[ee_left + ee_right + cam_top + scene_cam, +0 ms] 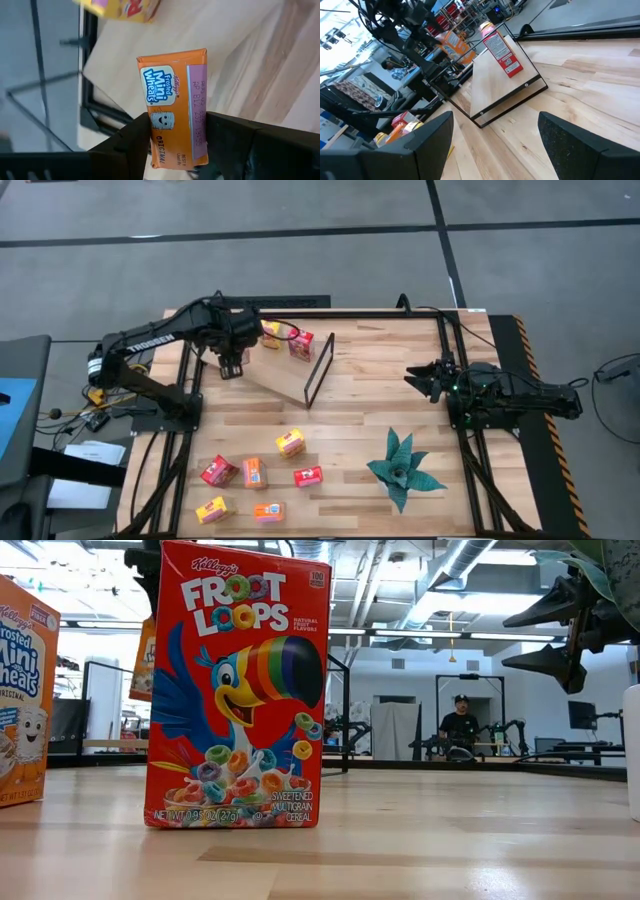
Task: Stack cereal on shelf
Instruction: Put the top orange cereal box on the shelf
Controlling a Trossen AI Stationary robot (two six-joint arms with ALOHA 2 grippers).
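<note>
Desk: slatted light wooden desk (360,410) carrying everything, with both dark arms mounted at its sides.
Shelf: flat light-brown wooden board (285,372) lying at an angle near the far left of the desk, with a thin black metal rectangular frame (319,369) upright at its end toward the desk's middle.
Plant: teal spiky-leaved artificial plant (403,468) at the near right of the desk, well apart from the shelf.
Left hand: the left hand (232,367) hovers over the shelf's far-left end, its dark fingers (131,145) clamped on an orange Frosted Mini-Wheats cereal box (175,106), held by its lower part above the board's edge.
Right hand: the right hand (418,379) waits at the right side of the desk, facing the shelf, its fingers (425,137) spread apart and holding nothing.
Boxes on the shelf: a red cereal box (301,345) stands upright on the board just beside the frame; a yellow cereal box (271,335) sits next to it, nearer the left arm.
Loose boxes: six small red, orange and yellow cardboard cereal boxes (254,472) lie scattered on the near left of the desk, apart from the shelf.
Closest box in the low view: a red Froot Loops box (238,690) standing upright on the desk.
</note>
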